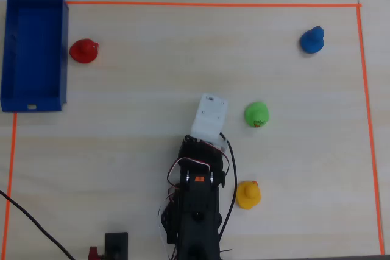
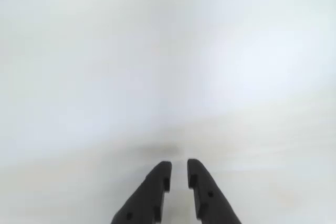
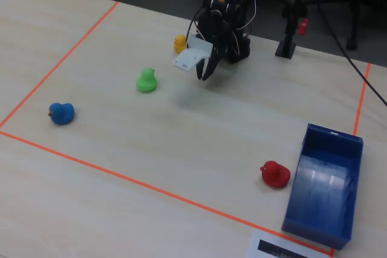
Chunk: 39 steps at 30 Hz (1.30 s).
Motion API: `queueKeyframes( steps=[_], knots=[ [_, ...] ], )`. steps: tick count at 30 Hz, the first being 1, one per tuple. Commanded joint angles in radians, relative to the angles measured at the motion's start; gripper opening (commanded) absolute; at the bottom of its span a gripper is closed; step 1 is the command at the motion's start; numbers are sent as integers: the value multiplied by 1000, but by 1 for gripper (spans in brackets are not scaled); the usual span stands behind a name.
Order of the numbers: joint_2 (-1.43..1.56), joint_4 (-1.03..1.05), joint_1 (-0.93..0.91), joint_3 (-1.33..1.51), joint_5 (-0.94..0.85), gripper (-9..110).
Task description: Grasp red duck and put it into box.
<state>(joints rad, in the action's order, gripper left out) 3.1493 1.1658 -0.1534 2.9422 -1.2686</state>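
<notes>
The red duck point(image 1: 83, 51) stands on the pale wood table just right of the box point(image 1: 63, 47), a deep-blue empty tray at the far left of the overhead view. In the fixed view the red duck point(image 3: 275, 174) is just left of the box point(image 3: 332, 135). My gripper point(image 3: 202, 77) hangs low over the table by the arm's base, far from the duck. In the wrist view my gripper point(image 2: 179, 164) shows two black fingers with a narrow gap, nothing between them, over bare blurred table. In the overhead view the white wrist mount point(image 1: 209, 117) hides the fingertips.
A green duck point(image 1: 256, 114) sits just right of the wrist, a yellow duck point(image 1: 248, 194) beside the arm's base, and a blue duck point(image 1: 312, 40) far right. Orange tape point(image 1: 213, 4) frames the work area. Cables and a black stand point(image 3: 285, 46) lie near the base.
</notes>
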Motion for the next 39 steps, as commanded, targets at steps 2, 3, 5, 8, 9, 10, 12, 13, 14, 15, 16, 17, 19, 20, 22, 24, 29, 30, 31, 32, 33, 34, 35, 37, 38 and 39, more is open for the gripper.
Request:
queueKeyframes(
  steps=[2,3,5,8,9,10,12,13,14,15,16,17,19,20,22,24,29,30,31,32,33,34,35,37,38,39],
  knots=[
    [-489,8,18,-462,29,13],
    [-537,9,46,-534,46,17],
    [-644,17,106,-650,71,21],
    [-833,6,206,-792,138,27],
    [-896,2,236,-834,161,29],
    [-960,-6,265,-877,184,30],
    [-1091,-31,308,-977,236,32],
    [-1160,-46,322,-1034,261,32],
    [-1226,-61,336,-1088,282,32],
    [-1289,-77,350,-1143,302,32],
    [-1348,-83,362,-1203,318,32],
    [-1408,-84,376,-1261,330,32],
    [-1513,-80,403,-1371,350,32],
    [-1557,-72,414,-1425,359,32],
    [-1628,-64,439,-1516,382,32],
    [-1689,-60,465,-1588,408,32],
    [-1841,-8,546,-1801,486,32],
    [-1864,-2,558,-1833,491,32],
    [-1887,0,568,-1858,492,32],
    [-1908,3,575,-1881,495,32],
    [-1927,3,583,-1898,500,32],
    [-1947,2,592,-1913,505,32],
    [-1963,-3,603,-1922,512,32],
    [-1997,-11,620,-1944,526,32],
    [-2016,-14,624,-1959,532,32],
    [-2034,-14,627,-1980,537,32]
  ],
)
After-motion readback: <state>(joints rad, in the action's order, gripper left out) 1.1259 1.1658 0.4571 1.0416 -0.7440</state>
